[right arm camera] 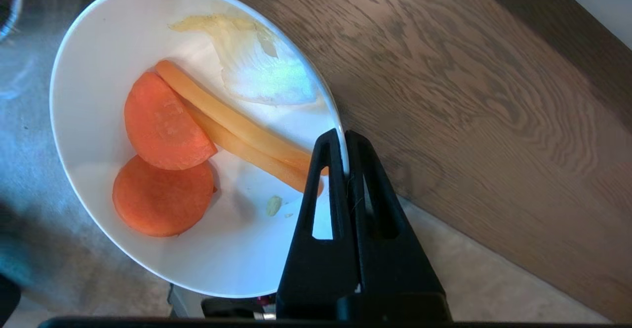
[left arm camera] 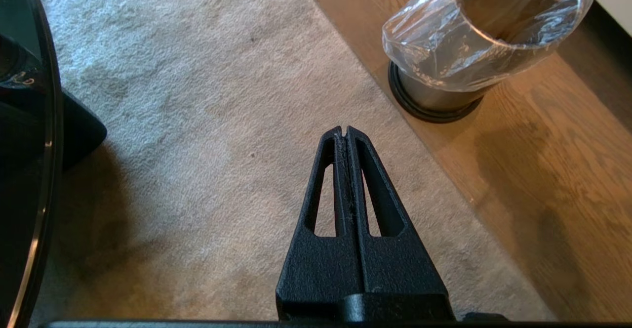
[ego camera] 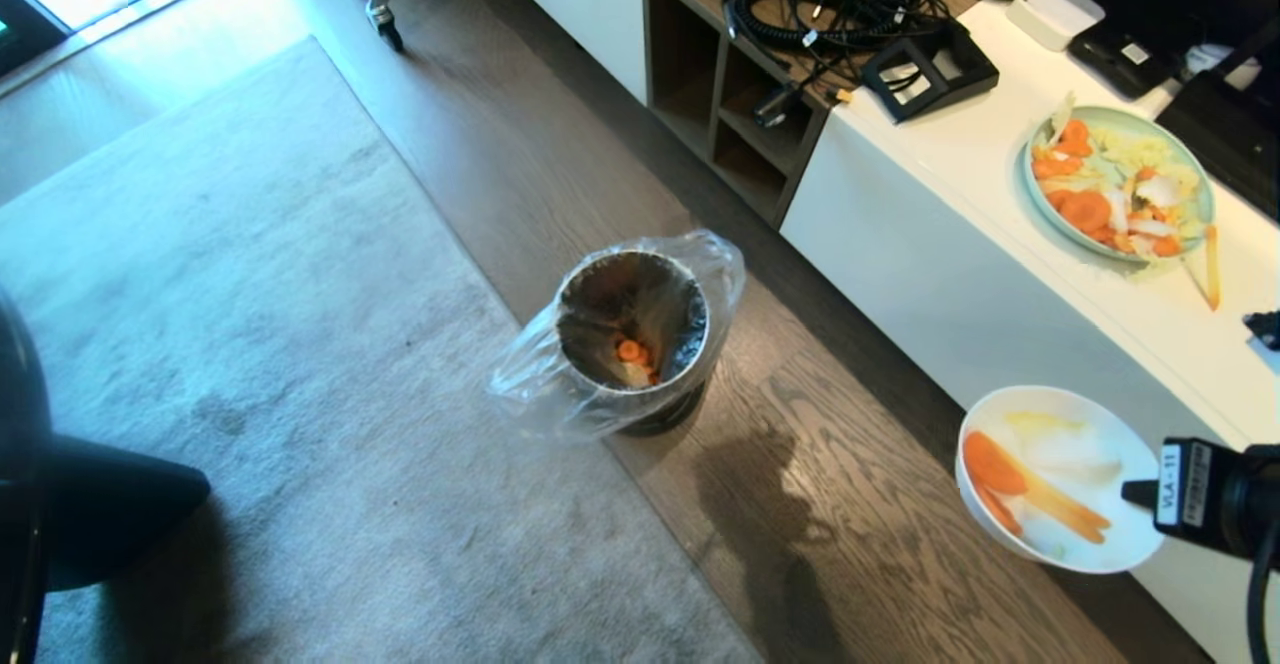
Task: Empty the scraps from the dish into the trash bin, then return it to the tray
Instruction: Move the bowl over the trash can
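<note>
My right gripper [right arm camera: 344,140] is shut on the rim of the dish [right arm camera: 98,36], a glossy white bowl held in the air above the wooden floor at the head view's lower right [ego camera: 1090,544]. The scraps [right arm camera: 163,125] lie inside it: two orange carrot slices, two carrot sticks and a pale vegetable piece. The trash bin [ego camera: 632,339], brushed metal with a clear liner bag, stands on the floor to the left of the dish and holds a few carrot bits. My left gripper [left arm camera: 344,131] hangs shut and empty over the carpet, near the trash bin [left arm camera: 444,71]. The tray is out of view.
A white cabinet [ego camera: 950,234] runs along the right, carrying a pale-green plate [ego camera: 1190,159] heaped with vegetable bits, cables and small devices. A grey carpet [ego camera: 250,344] covers the floor on the left. A dark round table edge [left arm camera: 29,170] stands at the far left.
</note>
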Controlling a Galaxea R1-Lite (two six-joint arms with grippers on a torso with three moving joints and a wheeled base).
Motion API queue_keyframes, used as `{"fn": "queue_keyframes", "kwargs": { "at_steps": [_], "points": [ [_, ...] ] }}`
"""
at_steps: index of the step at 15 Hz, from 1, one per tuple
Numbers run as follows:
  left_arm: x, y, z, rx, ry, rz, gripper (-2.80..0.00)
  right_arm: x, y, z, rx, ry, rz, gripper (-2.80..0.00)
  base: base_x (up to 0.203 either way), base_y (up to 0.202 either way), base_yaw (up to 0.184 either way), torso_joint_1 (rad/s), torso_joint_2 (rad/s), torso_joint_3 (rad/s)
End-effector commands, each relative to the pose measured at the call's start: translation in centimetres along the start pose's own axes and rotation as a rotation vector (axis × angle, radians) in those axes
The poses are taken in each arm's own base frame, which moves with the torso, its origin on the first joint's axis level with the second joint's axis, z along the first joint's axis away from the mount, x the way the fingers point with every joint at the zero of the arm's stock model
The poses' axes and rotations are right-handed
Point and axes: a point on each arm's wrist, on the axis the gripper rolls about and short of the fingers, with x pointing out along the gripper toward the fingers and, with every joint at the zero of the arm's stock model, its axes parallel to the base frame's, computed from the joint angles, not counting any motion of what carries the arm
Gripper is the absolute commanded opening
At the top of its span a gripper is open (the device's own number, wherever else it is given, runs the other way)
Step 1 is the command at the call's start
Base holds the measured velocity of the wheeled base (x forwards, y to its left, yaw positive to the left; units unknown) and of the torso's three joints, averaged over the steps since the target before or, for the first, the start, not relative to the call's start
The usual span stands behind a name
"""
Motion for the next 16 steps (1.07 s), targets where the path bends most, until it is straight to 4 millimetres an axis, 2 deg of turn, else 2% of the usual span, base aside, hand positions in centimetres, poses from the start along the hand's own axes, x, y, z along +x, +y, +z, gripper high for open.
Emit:
{"fn": "queue_keyframes", "kwargs": {
  "at_steps": [1,9,16],
  "points": [
    [0.0,0.0,0.0,-0.001,-0.001,0.001,-2.80,0.2,0.6,0.6,-0.016,-0.054,0.041,-2.80,0.000,0.000,0.000,0.002,0.00,-0.198],
    [0.0,0.0,0.0,-0.001,-0.001,0.001,-2.80,0.2,1.1,1.3,-0.030,-0.116,0.082,-2.80,0.000,0.000,0.000,0.004,0.00,-0.199],
    [0.0,0.0,0.0,-0.001,-0.001,0.001,-2.80,0.5,2.2,2.0,-0.208,-0.191,0.129,-2.80,0.000,0.000,0.000,-0.001,0.00,-0.020]
  ]
}}
